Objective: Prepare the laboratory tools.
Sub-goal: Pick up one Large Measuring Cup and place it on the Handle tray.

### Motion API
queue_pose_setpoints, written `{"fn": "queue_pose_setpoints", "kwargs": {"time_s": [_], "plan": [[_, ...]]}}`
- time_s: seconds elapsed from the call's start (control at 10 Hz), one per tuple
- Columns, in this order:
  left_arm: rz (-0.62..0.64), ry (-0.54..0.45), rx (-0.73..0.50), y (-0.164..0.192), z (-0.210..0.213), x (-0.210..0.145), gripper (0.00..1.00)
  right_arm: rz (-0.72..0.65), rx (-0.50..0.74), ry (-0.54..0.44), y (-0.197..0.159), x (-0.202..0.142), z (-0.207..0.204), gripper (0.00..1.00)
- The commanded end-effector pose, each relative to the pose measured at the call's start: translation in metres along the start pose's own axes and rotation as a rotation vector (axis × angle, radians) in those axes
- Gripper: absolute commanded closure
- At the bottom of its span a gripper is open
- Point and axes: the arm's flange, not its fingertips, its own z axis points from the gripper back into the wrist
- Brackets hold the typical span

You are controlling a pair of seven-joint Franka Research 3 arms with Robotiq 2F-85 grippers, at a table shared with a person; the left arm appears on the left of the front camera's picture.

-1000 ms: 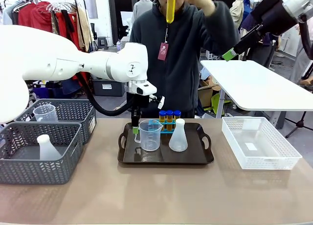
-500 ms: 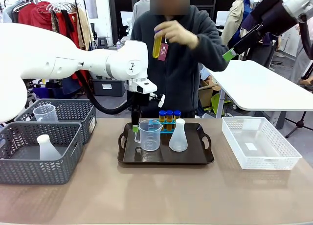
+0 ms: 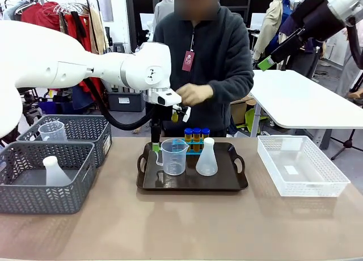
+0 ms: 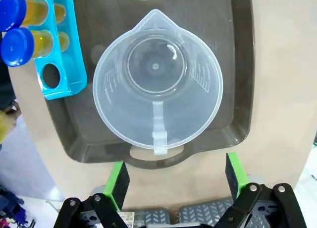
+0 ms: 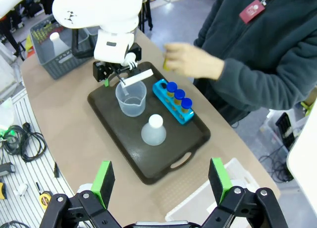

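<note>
On the dark tray (image 3: 238, 181) stand a clear handled beaker (image 3: 174, 157), a white conical flask (image 3: 206, 158) and a blue rack (image 3: 195, 142) of blue-capped orange tubes. My left gripper (image 3: 154, 143) hangs open at the tray's left end. Its green pads (image 4: 119, 181) straddle the space just off the beaker's handle (image 4: 158, 134), touching nothing. One rack hole (image 4: 49, 75) is empty. The person's hand (image 3: 193, 95) holds another tube (image 5: 167, 62) above the rack (image 5: 173, 103). My right gripper (image 5: 161, 177) is open, high to the right of the tray (image 5: 163, 163).
Two grey mesh baskets (image 3: 34, 184) at the left hold another flask (image 3: 55, 171) and beaker (image 3: 52, 130). A white lattice bin (image 3: 300, 165) sits at the right. The person stands close behind the tray. Bare table lies in front of the tray.
The person's hand has come down from head height with the tube to just above the rack. My left gripper has opened wider and risen slightly beside the beaker.
</note>
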Motion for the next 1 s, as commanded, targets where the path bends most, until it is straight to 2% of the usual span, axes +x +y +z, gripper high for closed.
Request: {"fn": "queue_pose_setpoints", "kwargs": {"time_s": [0.0, 0.5, 0.9], "plan": [[-0.011, -0.001, -0.004, 0.001, -0.001, 0.001, 0.00, 0.000, 0.000, -0.003, 0.000, 0.000, 0.001, 0.00], [-0.003, -0.002, -0.003, 0.002, -0.003, 0.003, 0.00, 0.000, 0.000, -0.003, 0.000, 0.000, 0.001, 0.00], [0.019, -0.080, -0.002, -0.031, 0.045, -0.031, 0.00, 0.000, 0.000, -0.003, 0.000, 0.000, 0.001, 0.00]]}}
